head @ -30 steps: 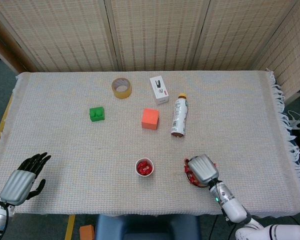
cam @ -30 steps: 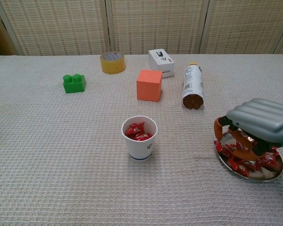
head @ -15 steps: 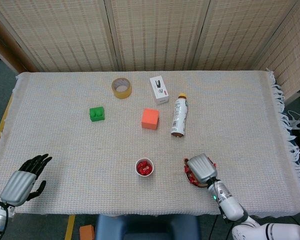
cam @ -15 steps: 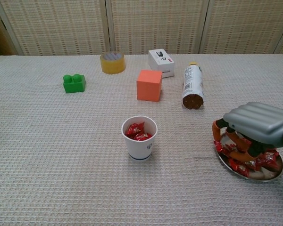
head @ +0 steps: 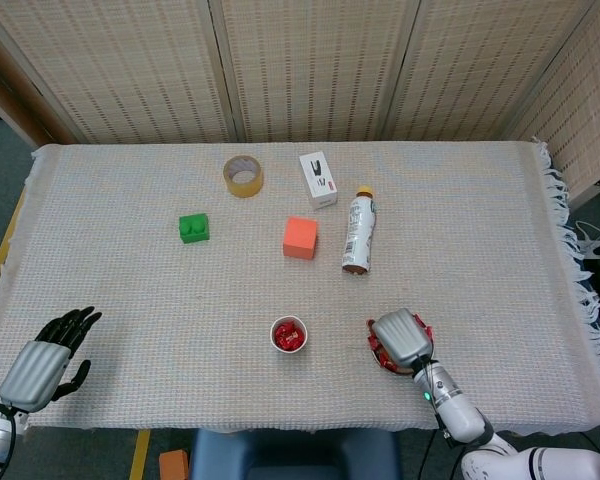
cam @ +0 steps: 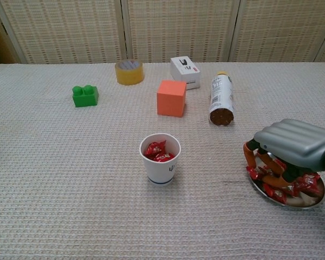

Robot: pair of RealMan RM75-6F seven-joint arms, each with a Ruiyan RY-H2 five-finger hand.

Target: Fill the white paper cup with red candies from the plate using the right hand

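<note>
The right hand (cam: pixel 292 149) has sunk lower onto the plate (cam: pixel 307 201) since the earlier frame, its orange-tipped fingers (cam: pixel 273 179) curled down among the candies (cam: pixel 274 193); whether they grip one I cannot tell. The shiny metal plate sits near right, mostly hidden under the ribbed grey hand. The paper cup (cam: pixel 160 158), left of it, holds crinkly red wrappers. The left hand (head: pixel 42 362) rests at the near left edge, fingers spread, holding nothing.

The white paper cup (cam: pixel 160 159) stands upright near the front of the surface, with a few red candies (cam: pixel 157 151) inside. To its right, well apart, a metal plate (cam: pixel 301 202) holds more wrapped red candies (cam: pixel 274 193).
</note>
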